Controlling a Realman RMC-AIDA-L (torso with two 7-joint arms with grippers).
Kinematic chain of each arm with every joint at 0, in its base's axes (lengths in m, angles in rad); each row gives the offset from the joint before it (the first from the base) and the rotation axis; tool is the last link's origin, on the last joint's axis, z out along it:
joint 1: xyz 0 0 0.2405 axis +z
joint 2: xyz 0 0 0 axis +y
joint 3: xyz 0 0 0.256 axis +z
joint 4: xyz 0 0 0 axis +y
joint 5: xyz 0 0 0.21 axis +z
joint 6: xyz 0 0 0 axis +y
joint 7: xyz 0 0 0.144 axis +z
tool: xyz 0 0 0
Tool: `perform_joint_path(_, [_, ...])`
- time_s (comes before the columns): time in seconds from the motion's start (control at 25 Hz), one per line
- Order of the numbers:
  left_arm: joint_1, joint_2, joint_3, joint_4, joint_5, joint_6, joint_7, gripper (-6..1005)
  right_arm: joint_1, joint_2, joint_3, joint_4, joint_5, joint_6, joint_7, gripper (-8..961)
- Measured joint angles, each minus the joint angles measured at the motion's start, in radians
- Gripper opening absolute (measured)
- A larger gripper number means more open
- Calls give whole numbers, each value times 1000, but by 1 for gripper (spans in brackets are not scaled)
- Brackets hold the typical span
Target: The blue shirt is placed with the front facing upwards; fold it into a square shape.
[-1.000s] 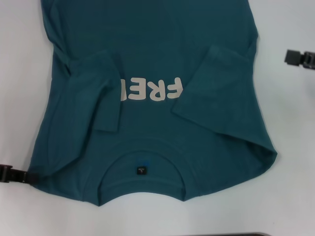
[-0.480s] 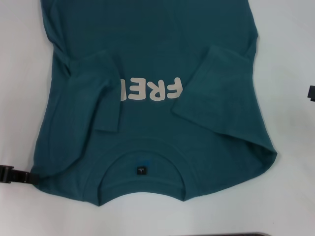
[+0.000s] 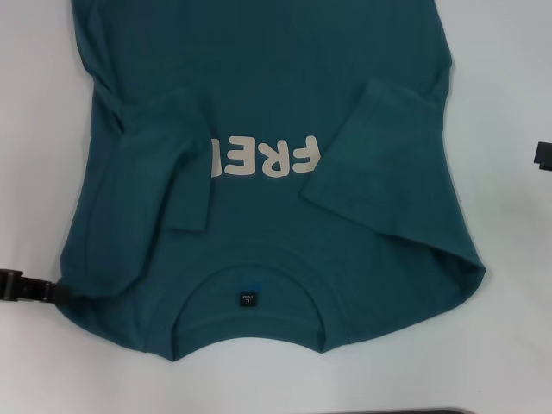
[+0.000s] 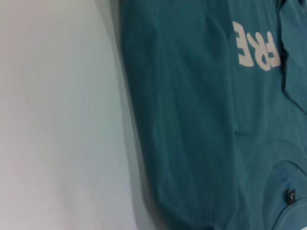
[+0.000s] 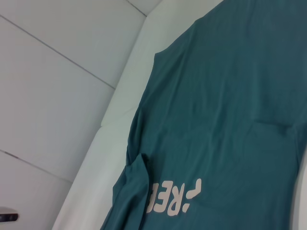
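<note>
Black left gripper (image 3: 39, 291) sits at the shirt's near left shoulder edge, touching the cloth; whether it grips I cannot tell; right gripper (image 3: 543, 155) waits well off right; blue shirt (image 3: 259, 103) lies face-up on the white table (image 3: 500, 345), both sleeves folded inward.

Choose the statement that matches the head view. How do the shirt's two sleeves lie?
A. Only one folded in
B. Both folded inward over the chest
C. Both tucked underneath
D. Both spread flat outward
B: on the blue shirt, both sleeves lie folded inward, the left one covering the left end of the cream lettering.
</note>
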Motion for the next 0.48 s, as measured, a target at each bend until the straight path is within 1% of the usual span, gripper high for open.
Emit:
perform_joint_path(0.2, [3,13,-28,-2,4,32,-5,138,11,-2,1,1,1,8,2,543])
perform_joint_path(0.36, [6,25,-29,-2,9,36,-19,141,22,-3,12,2,1,12,3,543])
perform_joint_path(0.48, [9,38,-35,-1,10,36,-27,144,27,-4,24,2,2,12,3,543])
